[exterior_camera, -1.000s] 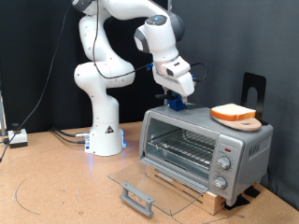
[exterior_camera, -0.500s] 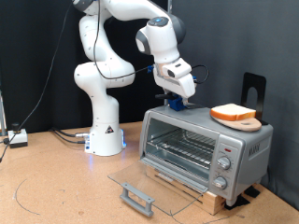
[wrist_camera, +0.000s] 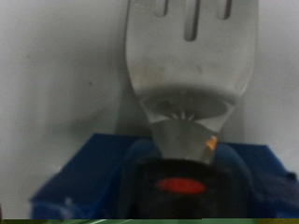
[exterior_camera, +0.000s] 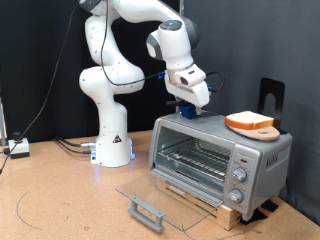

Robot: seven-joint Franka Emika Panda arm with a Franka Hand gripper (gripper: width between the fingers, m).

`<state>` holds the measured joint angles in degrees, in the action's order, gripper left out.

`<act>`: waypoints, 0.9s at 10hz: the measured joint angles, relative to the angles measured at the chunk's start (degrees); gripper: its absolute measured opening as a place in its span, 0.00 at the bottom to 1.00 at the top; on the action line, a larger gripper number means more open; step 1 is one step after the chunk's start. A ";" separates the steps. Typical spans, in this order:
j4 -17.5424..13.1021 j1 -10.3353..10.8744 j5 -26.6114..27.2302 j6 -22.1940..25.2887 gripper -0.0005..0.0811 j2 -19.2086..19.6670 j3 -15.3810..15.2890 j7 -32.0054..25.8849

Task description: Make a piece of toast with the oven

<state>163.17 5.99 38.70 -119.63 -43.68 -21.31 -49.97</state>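
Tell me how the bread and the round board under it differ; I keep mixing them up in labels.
The bread is a thick square slice with a pale face and orange-brown crust; the board is flat, round, plain tan. The bread lies on top, and the board rests directly on the oven roof. Both sit at the exterior view's right of the gripper, which touches neither.

And here we are in what looks like a robotics lab, not a kitchen. A white arm (exterior_camera: 120, 60) is bolted straight to a brown tabletop (exterior_camera: 60, 200), with cables (exterior_camera: 70, 146) trailing off toward a small box (exterior_camera: 18, 147) at the exterior view's left edge. Behind it, just a dark backdrop (exterior_camera: 270, 40). The one domestic touch is the oven (exterior_camera: 215, 160), door down, propped on a wooden block (exterior_camera: 235, 213), toast (exterior_camera: 250, 122) sitting on its roof: a staged test bench.
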 joint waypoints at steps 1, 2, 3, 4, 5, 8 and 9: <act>0.00 -0.04 0.00 -0.40 1.00 0.25 -0.20 0.00; 0.00 -0.09 0.00 -0.62 0.87 0.33 -0.41 0.00; 0.00 -0.09 0.00 -0.65 0.87 0.33 -0.47 0.00; 0.00 -0.10 0.00 -0.65 0.70 0.33 -0.47 0.00; -0.01 -0.10 0.00 -0.66 0.70 0.33 -0.47 0.00; -0.28 -0.11 0.09 -0.65 0.49 0.32 -0.22 0.06; -0.63 -0.11 0.67 -0.30 0.49 0.24 0.32 0.06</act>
<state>162.54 5.88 39.37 -119.93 -43.44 -20.99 -49.91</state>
